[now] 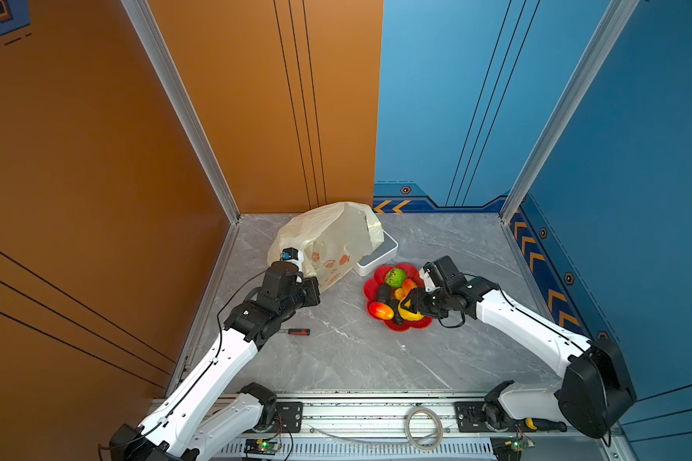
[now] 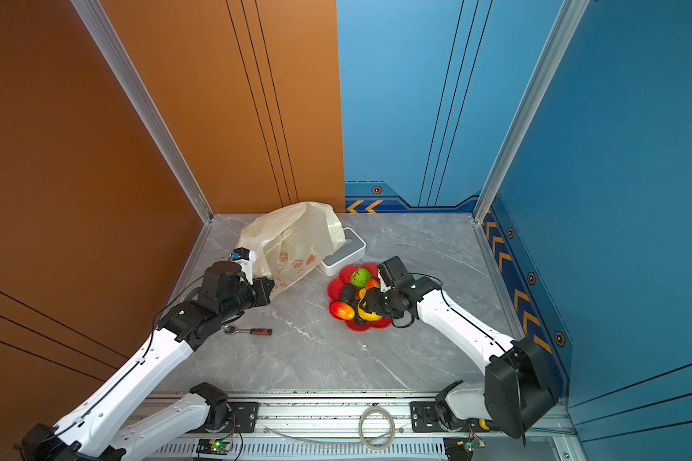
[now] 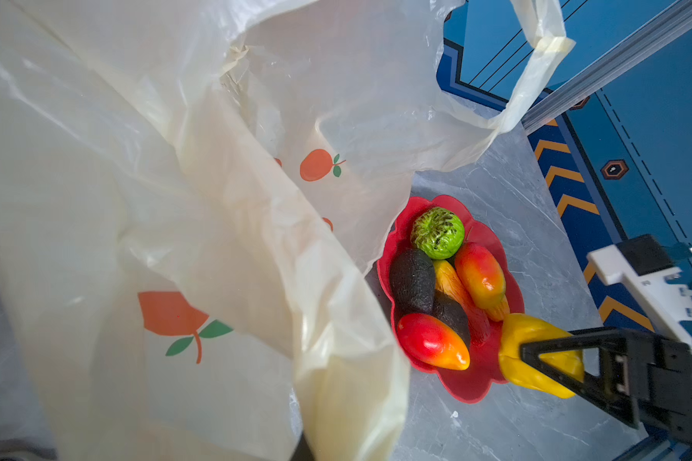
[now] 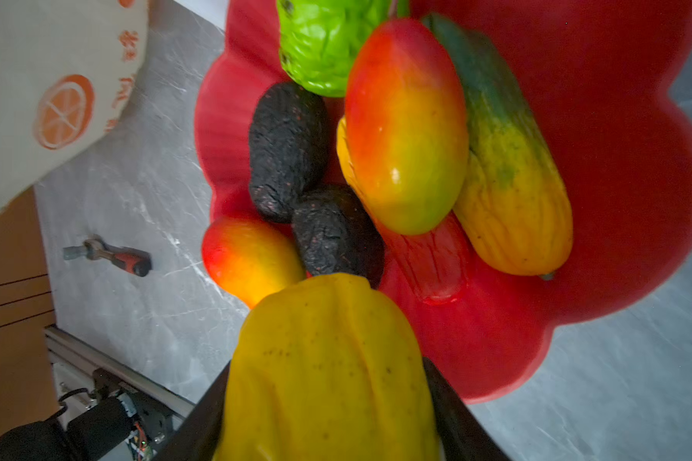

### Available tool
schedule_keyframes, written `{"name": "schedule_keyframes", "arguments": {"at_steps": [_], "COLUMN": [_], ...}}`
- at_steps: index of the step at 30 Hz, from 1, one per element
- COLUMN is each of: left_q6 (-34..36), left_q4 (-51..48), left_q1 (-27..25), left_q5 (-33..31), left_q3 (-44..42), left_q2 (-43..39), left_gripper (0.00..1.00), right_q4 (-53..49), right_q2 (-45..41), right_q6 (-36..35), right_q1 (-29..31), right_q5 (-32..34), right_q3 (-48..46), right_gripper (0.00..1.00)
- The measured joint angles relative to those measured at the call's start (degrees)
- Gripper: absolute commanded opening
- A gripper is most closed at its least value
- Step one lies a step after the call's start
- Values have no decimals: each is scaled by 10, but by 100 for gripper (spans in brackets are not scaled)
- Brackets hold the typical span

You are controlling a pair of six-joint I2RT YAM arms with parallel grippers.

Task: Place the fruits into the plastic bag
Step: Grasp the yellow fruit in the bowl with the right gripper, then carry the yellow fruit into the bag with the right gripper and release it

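The plastic bag [image 1: 328, 239] [image 2: 292, 239], cream with orange fruit prints, stands at the back left with its mouth held up. My left gripper [image 1: 321, 285] is shut on a fold of the bag's edge [image 3: 336, 419], and the plastic hides its fingers. A red flower-shaped dish [image 1: 418, 325] holds the fruits: a green round one [image 1: 395, 277], two dark ones [image 4: 288, 151], red-orange ones [image 1: 381, 310] and a yellow-green one [image 4: 508, 191]. My right gripper [image 1: 409, 308] [image 4: 328, 399] is shut on a yellow fruit [image 3: 532, 339] at the dish's near rim.
A white-grey box [image 1: 380, 255] sits behind the dish, partly under the bag. A red-handled tool [image 1: 296, 331] lies on the grey table [image 1: 336, 359] near my left arm. Walls close in the back and both sides. A coiled cable [image 1: 422, 429] rests on the front rail.
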Motion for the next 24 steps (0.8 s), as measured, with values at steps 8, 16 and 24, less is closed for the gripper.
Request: {"name": "schedule_keyframes", "arguments": {"at_steps": [8, 16, 24], "left_q6": [-4, -15, -28], "left_q4": [0, 0, 1], "left_q1": [0, 0, -8], "left_q5": [0, 2, 7], "left_q3": [0, 0, -2], "left_q2": [-6, -13, -19], "left_gripper": [0, 0, 0], "right_q4": [42, 118, 144], "right_q2": [-34, 54, 202], "right_q6": [46, 66, 55], "right_q1": [41, 101, 135], "right_q5": [-43, -57, -54], "right_q3": [64, 190, 302], "right_gripper": [56, 56, 55]}}
